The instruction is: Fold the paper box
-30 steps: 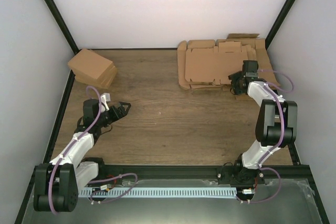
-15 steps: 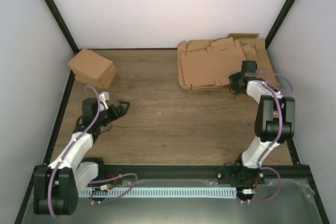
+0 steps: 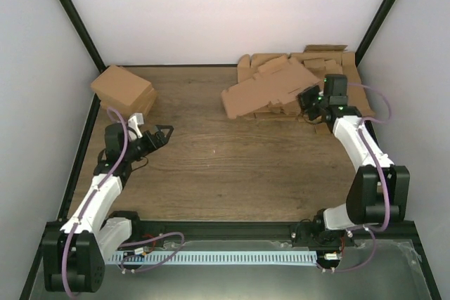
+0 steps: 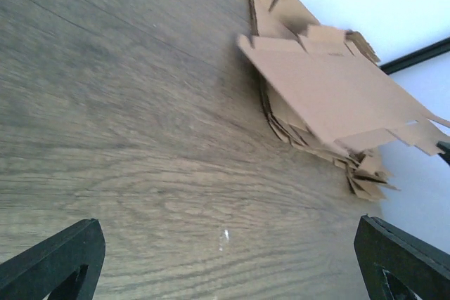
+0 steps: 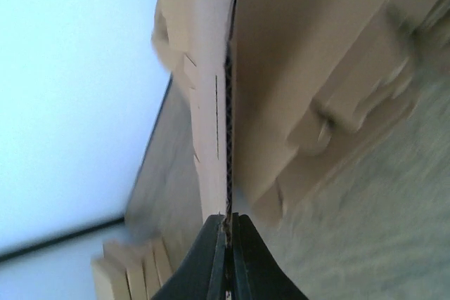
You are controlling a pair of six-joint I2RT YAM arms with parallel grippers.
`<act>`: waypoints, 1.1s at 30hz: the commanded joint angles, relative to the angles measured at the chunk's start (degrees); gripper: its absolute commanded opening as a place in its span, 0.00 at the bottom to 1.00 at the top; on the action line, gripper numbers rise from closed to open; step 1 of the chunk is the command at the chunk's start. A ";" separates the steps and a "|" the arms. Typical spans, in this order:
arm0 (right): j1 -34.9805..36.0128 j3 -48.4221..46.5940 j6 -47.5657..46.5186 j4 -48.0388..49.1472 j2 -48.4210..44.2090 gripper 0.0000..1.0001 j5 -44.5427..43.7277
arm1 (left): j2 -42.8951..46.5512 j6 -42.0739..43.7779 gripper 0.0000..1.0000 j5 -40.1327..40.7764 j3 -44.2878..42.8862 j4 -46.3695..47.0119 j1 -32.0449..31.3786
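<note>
— What is seen of the table (image 3: 246, 166)?
— A dark wood-grain top is shown, bordered by a black frame (image 3: 232, 225).
— What is laid on it?
— A pile of closed brown cartons (image 3: 125, 92) is set in the far left corner. A stack of flat cardboard sheets (image 3: 327, 57) is spread in the far right corner. A small pale speck (image 3: 214, 151) is seen near the middle.
— Is the paper box (image 3: 264, 89) laid on it too?
— It is tilted over the stack's left edge. Whether its low corner is rested on the wood cannot be told.
</note>
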State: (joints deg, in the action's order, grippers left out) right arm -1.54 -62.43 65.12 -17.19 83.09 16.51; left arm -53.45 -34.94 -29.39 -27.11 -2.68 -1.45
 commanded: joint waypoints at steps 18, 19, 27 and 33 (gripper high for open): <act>18.49 25.16 -8.63 -6.39 -17.01 0.93 0.98 | -8.53 -21.26 1.00 -0.51 4.81 -0.93 -14.48; 18.47 23.62 -10.95 -7.61 -16.34 0.97 -1.33 | -7.53 -23.16 1.00 0.27 6.38 -0.25 -15.38; 18.39 12.85 -39.13 -6.08 -9.26 0.98 -6.16 | -1.01 -29.05 1.00 6.62 11.67 -0.42 -20.70; 15.36 5.04 -44.17 -3.27 2.41 0.99 -5.07 | -4.76 -27.43 1.00 6.07 12.61 2.23 -20.79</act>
State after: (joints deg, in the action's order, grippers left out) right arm 16.08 -51.94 28.56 -22.31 78.52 11.05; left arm -55.81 -62.33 -24.05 -15.59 -2.70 -21.98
